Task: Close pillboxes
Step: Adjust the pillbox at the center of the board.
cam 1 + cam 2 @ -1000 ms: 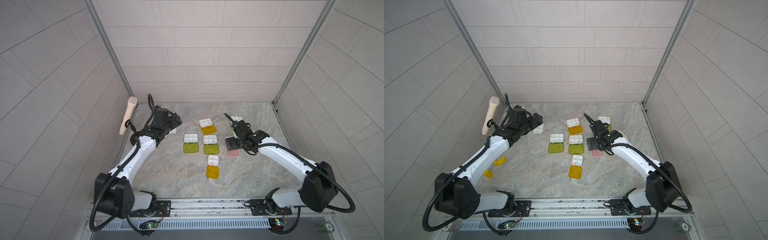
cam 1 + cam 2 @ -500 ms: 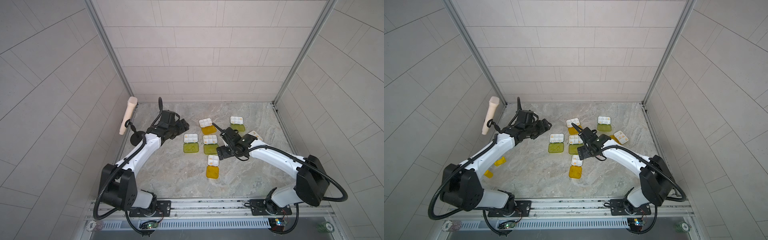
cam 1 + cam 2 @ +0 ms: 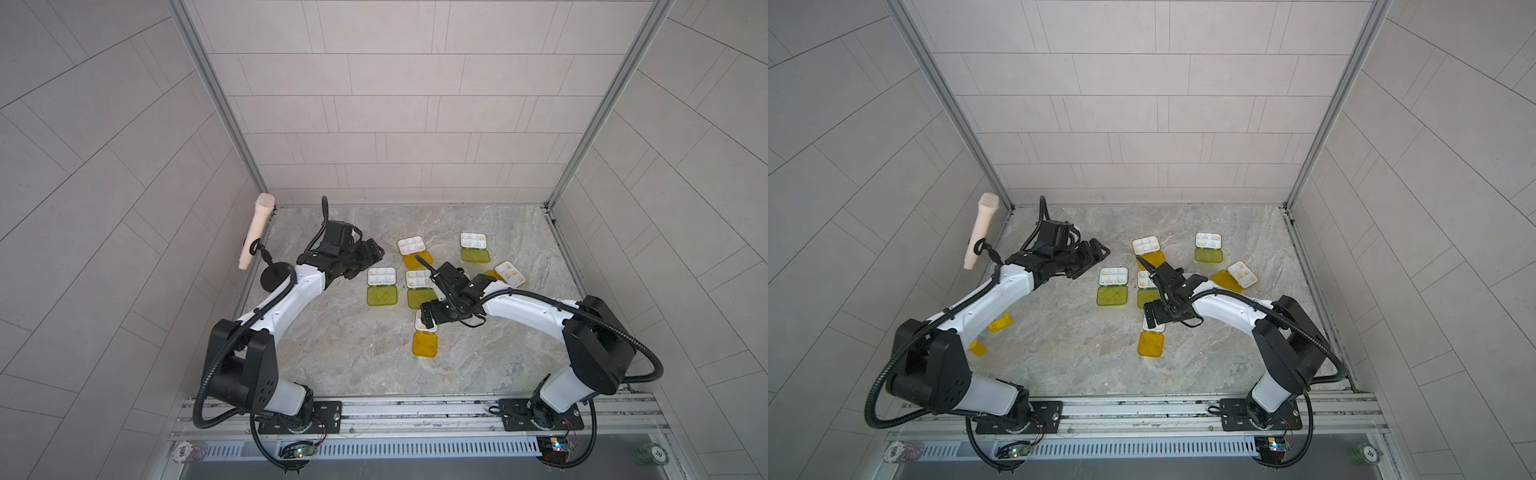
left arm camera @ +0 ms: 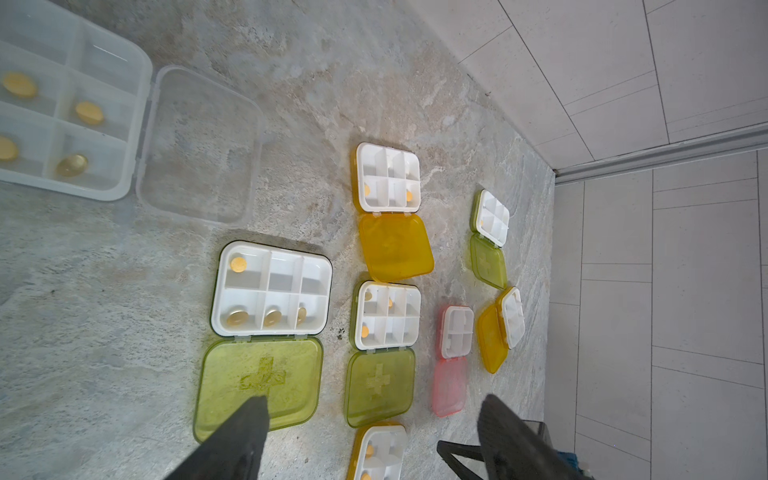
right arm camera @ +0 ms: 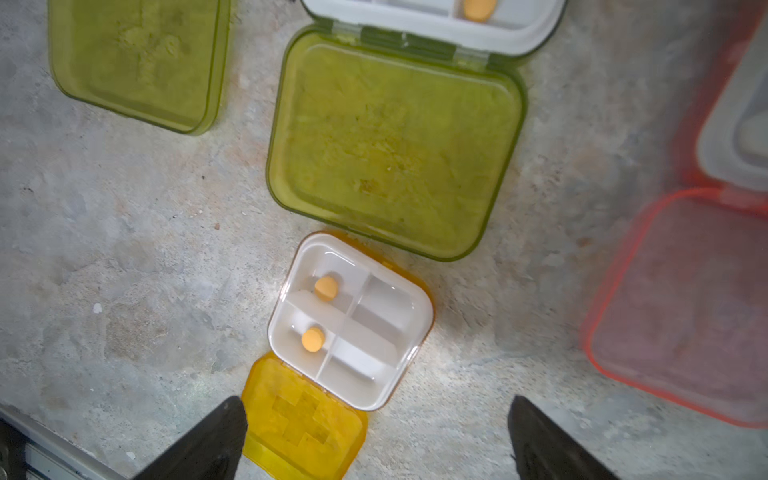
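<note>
Counting the pillboxes [image 4: 270, 286], you see none closed; left gripper [image 4: 374, 401] and right gripper [image 5: 378, 405] stand open, empty, the right above the six-o'clock orange pillbox [image 5: 349, 316].

Clear box [image 4: 70, 104] was cut off by the left wrist frame edge. It didn't show in either top view, with the left gripper [image 3: 371, 255] over that spot. Pink box [image 5: 681, 307] was blurred and cropped in the right wrist view, and mostly hidden behind the right arm [image 3: 523, 307] from above. Right gripper [image 3: 427, 319] covered part of the near orange box [image 3: 425, 345] tray. Pills were too small to count in top views.
</note>
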`<action>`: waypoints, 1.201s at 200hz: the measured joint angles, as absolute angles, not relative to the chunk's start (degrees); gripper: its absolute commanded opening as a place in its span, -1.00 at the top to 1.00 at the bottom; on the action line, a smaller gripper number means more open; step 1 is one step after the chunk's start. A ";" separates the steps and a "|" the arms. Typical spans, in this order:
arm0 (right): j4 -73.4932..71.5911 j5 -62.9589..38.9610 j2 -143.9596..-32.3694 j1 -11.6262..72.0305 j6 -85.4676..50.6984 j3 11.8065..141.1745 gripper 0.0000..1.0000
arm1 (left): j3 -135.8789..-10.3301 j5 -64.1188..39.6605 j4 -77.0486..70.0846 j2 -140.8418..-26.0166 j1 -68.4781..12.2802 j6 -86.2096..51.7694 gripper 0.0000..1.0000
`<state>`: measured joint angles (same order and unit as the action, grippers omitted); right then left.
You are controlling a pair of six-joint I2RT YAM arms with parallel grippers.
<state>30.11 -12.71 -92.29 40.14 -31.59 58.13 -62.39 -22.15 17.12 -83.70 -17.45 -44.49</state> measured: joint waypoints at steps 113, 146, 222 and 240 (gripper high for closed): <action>27.24 -15.44 -98.65 40.53 -32.03 60.14 -1.00 | -62.33 -23.73 15.66 -83.79 -16.73 -45.65 -0.67; 27.38 -15.68 -100.09 41.30 -31.90 62.15 -0.99 | -62.33 -24.01 15.66 -83.79 -16.32 -45.65 -0.67; 27.42 -18.11 -105.08 46.30 -30.22 69.67 -0.99 | -62.33 -24.18 15.59 -83.79 -15.16 -45.65 -0.67; 27.42 -19.51 -106.39 47.64 -29.89 71.26 -0.99 | -62.33 -24.21 15.42 -83.79 -14.96 -45.65 -0.67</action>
